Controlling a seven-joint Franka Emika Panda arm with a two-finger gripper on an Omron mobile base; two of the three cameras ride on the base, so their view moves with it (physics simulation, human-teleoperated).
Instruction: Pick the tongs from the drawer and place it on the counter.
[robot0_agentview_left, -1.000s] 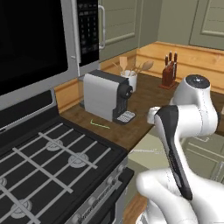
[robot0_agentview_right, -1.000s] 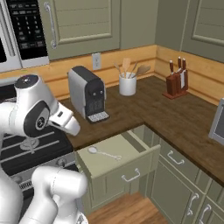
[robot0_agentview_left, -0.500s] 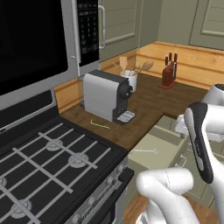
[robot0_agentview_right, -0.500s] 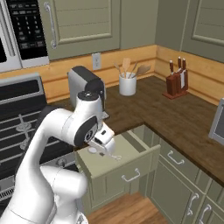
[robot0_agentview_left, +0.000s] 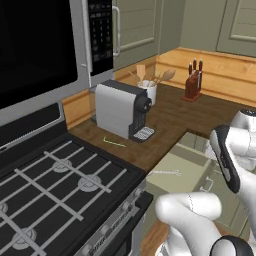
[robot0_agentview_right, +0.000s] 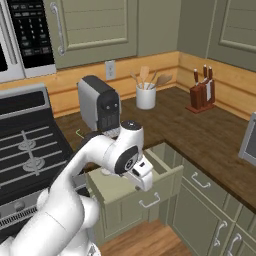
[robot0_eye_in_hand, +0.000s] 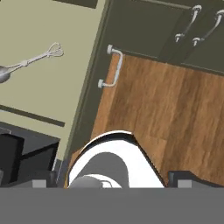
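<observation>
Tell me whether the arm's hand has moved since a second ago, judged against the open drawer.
Yes. In the right base view the hand began up beside the stove, left of the drawer; now the gripper hangs low over the drawer's front edge, jaws open. The tongs lie untouched inside.

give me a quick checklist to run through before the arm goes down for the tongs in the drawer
1. Drawer pulled open: ok.
2. Tongs lying loose on the drawer floor, nothing on them: ok.
3. Gripper open and empty: ok.
4. Gripper lined up over the tongs: not ok; in the hand view they sit far to the upper left, with the drawer handle nearer centre.
5. Bare counter to set them on: ok.
6. Clear path down past the drawer's front: cannot tell.
</observation>
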